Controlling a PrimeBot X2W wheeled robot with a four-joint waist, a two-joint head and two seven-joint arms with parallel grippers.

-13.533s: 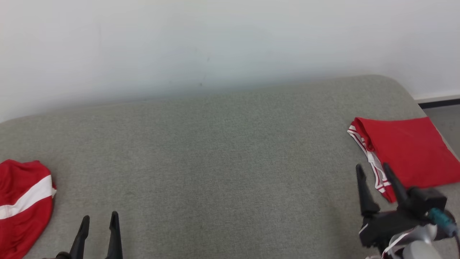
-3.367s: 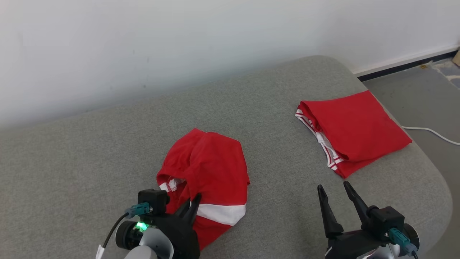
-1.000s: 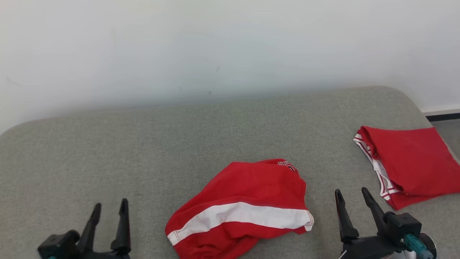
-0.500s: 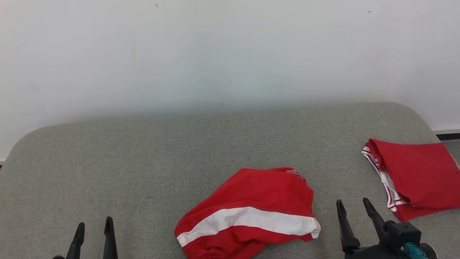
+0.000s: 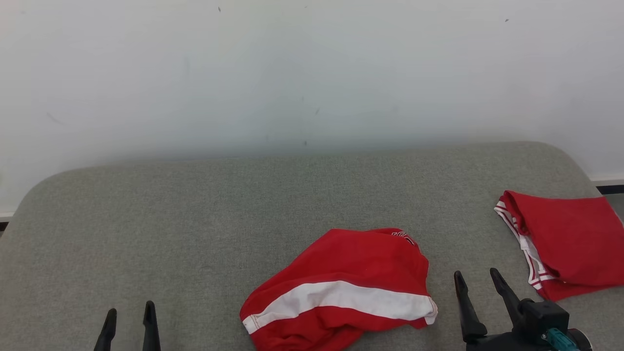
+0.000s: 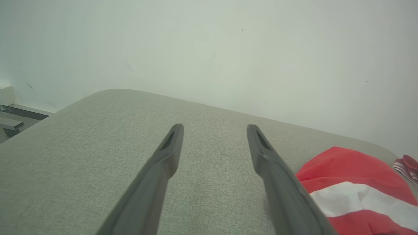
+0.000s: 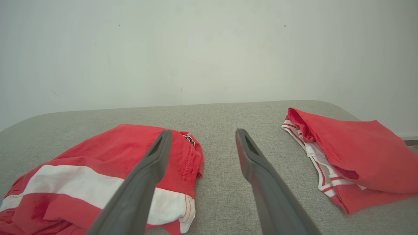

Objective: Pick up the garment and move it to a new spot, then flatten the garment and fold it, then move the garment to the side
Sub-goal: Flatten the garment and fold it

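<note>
The garment (image 5: 341,287) now lies centred (left fingers (image 5: 149,325) have let go).

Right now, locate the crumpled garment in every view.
Head view: crumpled garment at bottom centre.
Left wrist view: lower right corner.
Right wrist view: lower left.
Shared landmark: the folded garment, to its right in every view.
</note>
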